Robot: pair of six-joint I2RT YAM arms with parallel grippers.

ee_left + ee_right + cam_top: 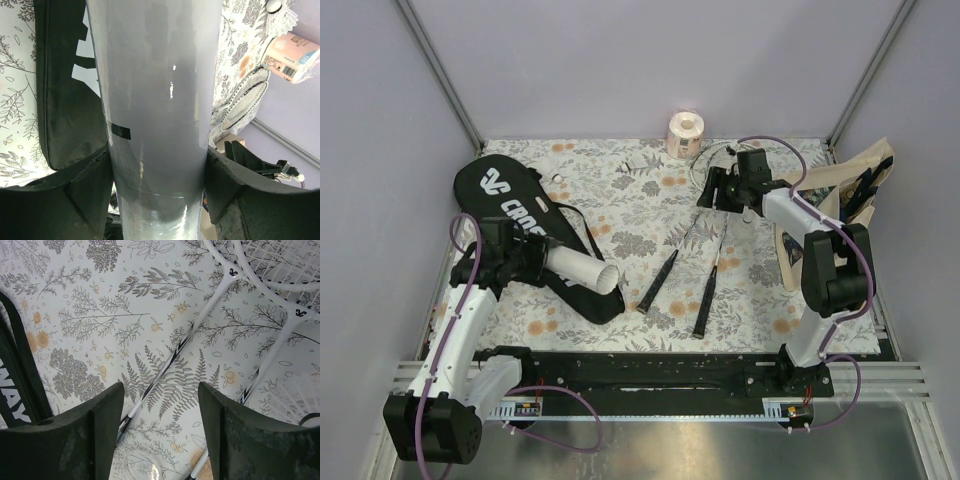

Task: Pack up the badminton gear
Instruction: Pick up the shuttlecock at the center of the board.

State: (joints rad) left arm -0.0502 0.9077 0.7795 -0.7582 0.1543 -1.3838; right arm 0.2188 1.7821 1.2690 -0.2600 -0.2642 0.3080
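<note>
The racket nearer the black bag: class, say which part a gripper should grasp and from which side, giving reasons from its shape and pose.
Probably its thin shaft, from straight above, fingers astride it. The racket lies flat on the cloth, bare cloth on both sides of the shaft, and the open right gripper hangs above it.

Racket bag (pixel 510 205): on the table (pixel 620 190), left side, running from far left toward near centre.
Tube (pixel 582 268): held up above the bag's near end, between the left pincer's (pixel 542 262) fingers.
Rackets (pixel 708 295): side by side right of the bag, handles nearest, heads beneath the right pincer (pixel 715 190).
Paper roll (pixel 686 133): far edge, middle.
Tote bag (pixel 865 185): right edge.
</note>
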